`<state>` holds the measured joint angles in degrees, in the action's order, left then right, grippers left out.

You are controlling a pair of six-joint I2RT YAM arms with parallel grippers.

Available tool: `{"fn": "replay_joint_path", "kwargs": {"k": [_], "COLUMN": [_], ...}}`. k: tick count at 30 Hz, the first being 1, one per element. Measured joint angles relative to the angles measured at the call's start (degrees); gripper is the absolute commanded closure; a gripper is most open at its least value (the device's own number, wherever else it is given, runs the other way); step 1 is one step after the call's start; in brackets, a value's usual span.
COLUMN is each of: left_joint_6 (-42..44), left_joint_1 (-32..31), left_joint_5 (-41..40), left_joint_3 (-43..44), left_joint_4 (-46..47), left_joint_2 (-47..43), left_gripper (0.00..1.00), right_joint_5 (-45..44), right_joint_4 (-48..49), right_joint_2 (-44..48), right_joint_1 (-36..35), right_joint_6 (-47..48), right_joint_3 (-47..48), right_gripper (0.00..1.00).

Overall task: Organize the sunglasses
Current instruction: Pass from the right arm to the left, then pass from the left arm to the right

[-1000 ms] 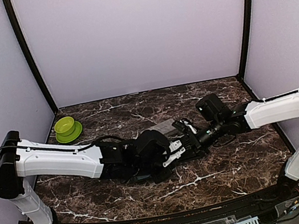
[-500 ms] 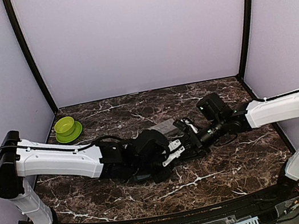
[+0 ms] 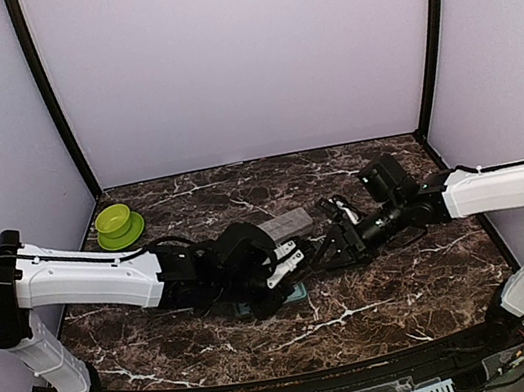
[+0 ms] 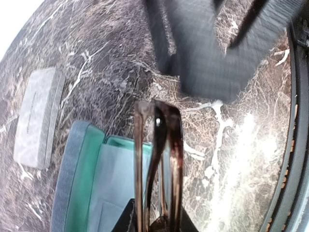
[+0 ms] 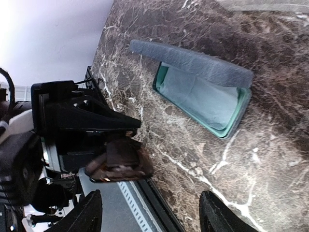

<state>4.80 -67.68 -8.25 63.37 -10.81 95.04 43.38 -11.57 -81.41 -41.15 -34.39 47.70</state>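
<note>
My left gripper (image 3: 283,266) is shut on the folded dark brown-black sunglasses (image 4: 157,159) and holds them just above the open blue-grey case (image 4: 82,179). The case has a teal lining and a light blue cloth inside, and it lies on the marble table. In the right wrist view the sunglasses (image 5: 119,165) hang in the left jaws, to the near side of the case (image 5: 200,94). My right gripper (image 3: 333,250) is open and empty, a short way right of the left one. The pink-purple pair is not in view.
A closed grey case (image 3: 285,224) lies just behind the two grippers and also shows in the left wrist view (image 4: 37,118). A green bowl (image 3: 117,225) stands at the far left back. The table's front edge rail (image 5: 140,203) is close by.
The two grippers were close together over the case. My right gripper has drawn back to the right, and my left gripper has shifted a little left with the sunglasses.
</note>
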Motion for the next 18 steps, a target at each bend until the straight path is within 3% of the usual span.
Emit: {"fn": "replay_joint_path", "kwargs": {"k": [11, 18], "left_joint_6": [-8.57, -18.47], "left_joint_1": [8.37, 12.68], "left_joint_5": [15.45, 20.02], "left_joint_3": [-3.06, -8.76], "left_joint_4": [-0.52, 5.75], "left_joint_2": [-8.46, -14.29], "left_gripper": [0.81, 0.79], "right_joint_5": [-10.03, -13.31], "right_joint_4": [-2.67, 5.81], "right_joint_2": [3.85, 3.93], "right_joint_1": [1.66, -1.64], "right_joint_6": [7.23, 6.1], "right_joint_3": [-0.24, -1.18], "right_gripper": [0.31, 0.26]}}
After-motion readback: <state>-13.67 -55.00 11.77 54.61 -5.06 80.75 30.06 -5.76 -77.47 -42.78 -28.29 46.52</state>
